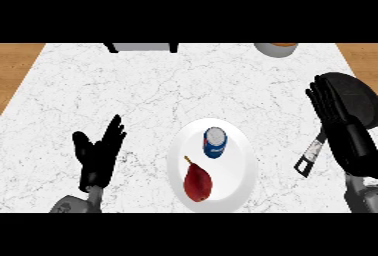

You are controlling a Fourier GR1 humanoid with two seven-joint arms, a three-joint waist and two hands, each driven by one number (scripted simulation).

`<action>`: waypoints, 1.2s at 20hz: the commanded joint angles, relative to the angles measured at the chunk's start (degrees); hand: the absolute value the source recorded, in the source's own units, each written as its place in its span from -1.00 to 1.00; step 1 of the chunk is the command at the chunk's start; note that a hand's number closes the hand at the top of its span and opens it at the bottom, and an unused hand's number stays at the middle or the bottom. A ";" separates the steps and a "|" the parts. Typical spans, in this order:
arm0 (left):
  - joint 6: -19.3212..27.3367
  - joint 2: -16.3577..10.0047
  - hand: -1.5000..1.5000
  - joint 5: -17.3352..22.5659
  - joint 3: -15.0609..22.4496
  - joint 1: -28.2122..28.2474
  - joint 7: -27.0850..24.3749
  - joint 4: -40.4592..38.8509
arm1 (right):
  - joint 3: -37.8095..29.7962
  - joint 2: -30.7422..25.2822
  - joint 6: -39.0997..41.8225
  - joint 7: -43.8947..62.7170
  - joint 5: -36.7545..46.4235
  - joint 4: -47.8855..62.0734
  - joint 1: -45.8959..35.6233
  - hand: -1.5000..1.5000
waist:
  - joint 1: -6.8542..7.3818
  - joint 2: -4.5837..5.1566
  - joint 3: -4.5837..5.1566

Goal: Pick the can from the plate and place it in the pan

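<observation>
Head view: pear [197, 182] beside can [215, 143]

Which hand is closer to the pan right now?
Right. The right hand is over the pan at the counter's right edge, fingers straight. The left hand rests open to the left of the plate, well away from the pan.
</observation>
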State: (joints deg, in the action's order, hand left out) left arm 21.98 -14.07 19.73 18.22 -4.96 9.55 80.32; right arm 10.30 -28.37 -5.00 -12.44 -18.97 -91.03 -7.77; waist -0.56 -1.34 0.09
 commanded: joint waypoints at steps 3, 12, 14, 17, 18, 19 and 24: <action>0.46 1.20 0.00 -0.37 -2.69 3.28 -4.04 0.18 | 5.82 9.01 -6.18 8.09 3.16 -0.76 -2.55 1.00 | 1.16 1.35 -0.04; -0.46 -0.25 0.00 4.17 -7.49 7.81 -3.85 3.15 | 23.28 16.63 -33.11 4.46 34.00 -5.04 9.82 -1.00 | -0.30 0.49 0.07; -2.61 0.11 0.00 4.77 -6.84 10.19 -5.46 2.66 | 27.75 18.65 -39.30 6.50 41.33 -3.71 13.84 -1.00 | -0.26 0.57 0.14; -0.61 0.06 0.00 2.96 -6.00 11.08 -4.91 4.64 | 29.75 17.99 -45.05 13.05 52.03 -4.86 17.45 -1.00 | -0.15 0.75 0.08; -0.21 0.33 0.00 3.02 -6.50 8.98 -4.19 3.85 | 31.51 20.94 -45.58 19.29 57.61 -3.87 15.34 -1.00 | -0.06 0.92 0.15; -1.44 0.96 0.00 3.63 -7.26 9.29 -6.04 1.95 | 30.39 19.90 -44.30 23.86 60.08 -6.20 16.87 -1.00 | -0.22 1.05 0.14; -0.57 3.50 0.00 1.58 -6.14 7.40 -8.09 -1.11 | 24.24 25.99 -30.64 43.17 75.87 -7.61 7.47 -1.00 | 0.10 1.26 0.13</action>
State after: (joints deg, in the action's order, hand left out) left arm 21.02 -12.51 22.52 11.54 3.41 3.50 81.61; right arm 36.94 -6.09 -41.99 18.33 46.00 -97.06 3.99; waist -0.57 -0.25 0.22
